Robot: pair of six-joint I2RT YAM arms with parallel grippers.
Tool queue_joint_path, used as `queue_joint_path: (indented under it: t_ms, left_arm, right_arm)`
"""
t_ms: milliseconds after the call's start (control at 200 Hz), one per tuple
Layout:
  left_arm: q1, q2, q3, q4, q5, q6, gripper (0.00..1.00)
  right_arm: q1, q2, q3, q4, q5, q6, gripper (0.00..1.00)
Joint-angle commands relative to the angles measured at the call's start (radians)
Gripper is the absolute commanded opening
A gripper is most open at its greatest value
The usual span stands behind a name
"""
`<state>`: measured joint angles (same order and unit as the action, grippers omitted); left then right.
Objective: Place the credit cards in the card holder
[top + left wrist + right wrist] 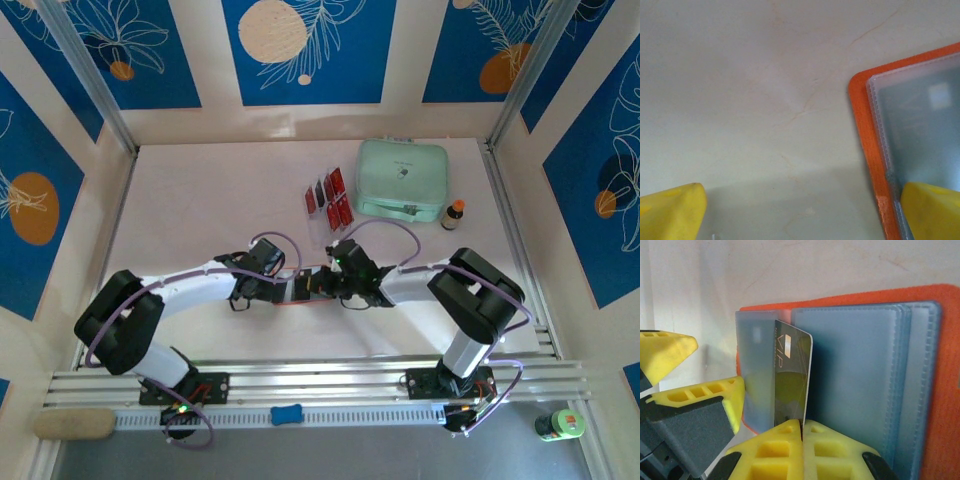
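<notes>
The card holder (940, 370) is an orange wallet lying open on the table, its grey-blue plastic sleeves facing up. In the top view it lies between the two arms' wrists (299, 291). My right gripper (802, 427) is shut on a black credit card (792, 375) marked VIP. The card stands on edge over the left sleeves. My left gripper (802, 215) is open. One of its yellow fingers (932, 210) sits on the holder's corner (865, 125), the other on bare table. More red and black credit cards (328, 197) stand further back.
A mint-green case (402, 180) sits at the back right, with a small brown bottle (454, 214) beside it. The spare cards stand in a clear rack left of the case. The left gripper's fingers (670, 357) show close beside the held card.
</notes>
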<state>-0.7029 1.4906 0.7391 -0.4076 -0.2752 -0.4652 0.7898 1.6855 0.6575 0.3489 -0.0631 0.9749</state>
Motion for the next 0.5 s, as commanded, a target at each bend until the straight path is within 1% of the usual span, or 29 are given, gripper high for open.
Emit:
queue_joint_path:
  t_ms: [0, 250, 380, 425, 495]
  left_arm:
    - [-0.007, 0.009, -0.023, -0.012, -0.023, 0.000, 1.00]
    - [-0.007, 0.007, -0.024, -0.008, -0.021, -0.002, 1.00]
    - [-0.006, -0.008, -0.017, -0.007, -0.006, -0.021, 1.00]
    - [-0.006, -0.021, -0.014, -0.006, 0.003, -0.035, 1.00]
    - [-0.003, -0.047, -0.014, -0.002, 0.015, -0.059, 1.00]
  right_arm:
    - [-0.007, 0.043, 0.032, -0.132, -0.044, 0.002, 0.00]
    - [-0.014, 0.108, 0.095, -0.212, -0.090, 0.007, 0.00]
    - [-0.016, 0.131, 0.137, -0.264, -0.118, -0.024, 0.00]
    - [-0.018, 0.131, 0.154, -0.288, -0.129, -0.045, 0.07]
    - [-0.023, 0.114, 0.177, -0.336, -0.135, -0.084, 0.21]
